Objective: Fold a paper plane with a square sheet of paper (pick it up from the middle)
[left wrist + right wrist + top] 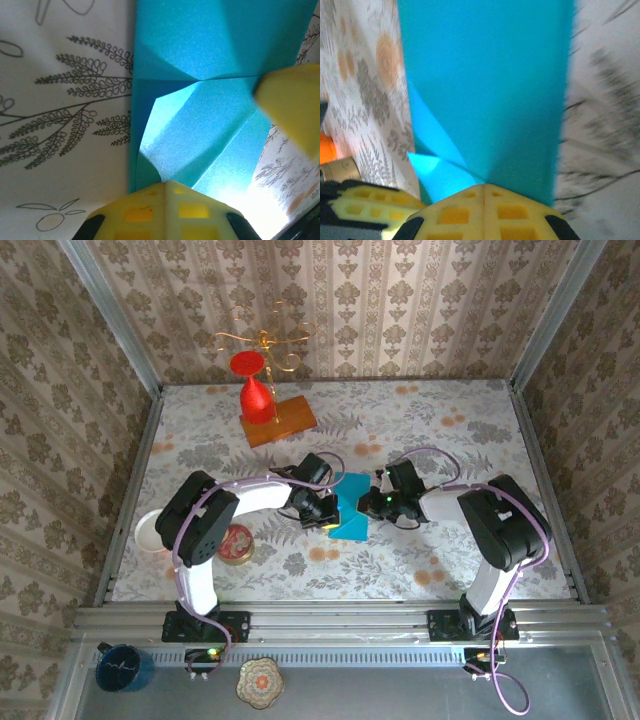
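Two arms meet over the middle of the flower-printed table (450, 440) in the top view. Between them lies the thin teal-blue square sheet of paper (350, 508), already creased and no longer a plain square. The left gripper (324, 512) is at its left edge and the right gripper (378, 502) at its right edge. Well apart from the work, at the back, a red glass (256, 390) hangs upside down from a gold rack with an orange wooden base (282, 422).

In the left wrist view, the left gripper (165, 184) has its yellow fingers pressed together. The near edge of the sheet (200, 60) runs into their tips, so we judge that they pinch it. Triangular flaps meet at a crease, and light shines through one flap, which seems lifted from the table.

In the right wrist view, the right gripper (482, 186) is also pressed together, on the opposite edge of the sheet (485, 75). A broad flat panel leads away from it, and a small folded corner shows at the left.

We judge that a middle fold is in hand: the corner flaps exist, but the narrow dart does not yet. The next move calls for the right arm to move away from the sheet while the left stays at its edge; what remains is to line the edge up with the centre crease, and then to press it flat. An uneven pull could skew or tear the thin paper.
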Robot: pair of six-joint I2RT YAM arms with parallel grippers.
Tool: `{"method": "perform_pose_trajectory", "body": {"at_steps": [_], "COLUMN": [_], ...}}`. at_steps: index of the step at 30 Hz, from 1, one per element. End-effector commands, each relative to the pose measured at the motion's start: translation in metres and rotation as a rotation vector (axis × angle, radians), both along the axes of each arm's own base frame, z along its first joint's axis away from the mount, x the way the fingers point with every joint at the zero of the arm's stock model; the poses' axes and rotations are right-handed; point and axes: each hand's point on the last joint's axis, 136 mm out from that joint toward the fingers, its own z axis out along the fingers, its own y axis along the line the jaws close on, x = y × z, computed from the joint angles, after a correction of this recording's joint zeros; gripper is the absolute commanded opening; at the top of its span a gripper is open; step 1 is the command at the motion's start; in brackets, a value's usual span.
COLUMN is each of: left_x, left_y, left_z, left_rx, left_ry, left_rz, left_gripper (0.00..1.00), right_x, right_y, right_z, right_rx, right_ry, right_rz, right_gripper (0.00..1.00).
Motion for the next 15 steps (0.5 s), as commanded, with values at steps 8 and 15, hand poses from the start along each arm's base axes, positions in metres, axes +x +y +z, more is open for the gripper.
{"method": "perform_pose_trajectory", "body": {"at_steps": [8, 15], "left_x": [0.001, 0.027], "left_y": [-0.003, -0.018], "left_z": [0.013, 0.058], "left_rx": [-0.024, -0.154], "left_ry": [-0.020, -0.157], "left_rz": [-0.026, -0.023], "left_gripper": [0.06, 0.16], "right_x": [0.013, -0.009], "right_y": [-0.047, -0.044], "right_z": [0.018, 0.040], "right_rx": [-0.082, -0.061], "right_ry": [-0.030, -0.016], "right_rz": [-0.132, -0.142], "right_gripper": [0.12, 0.26]}}
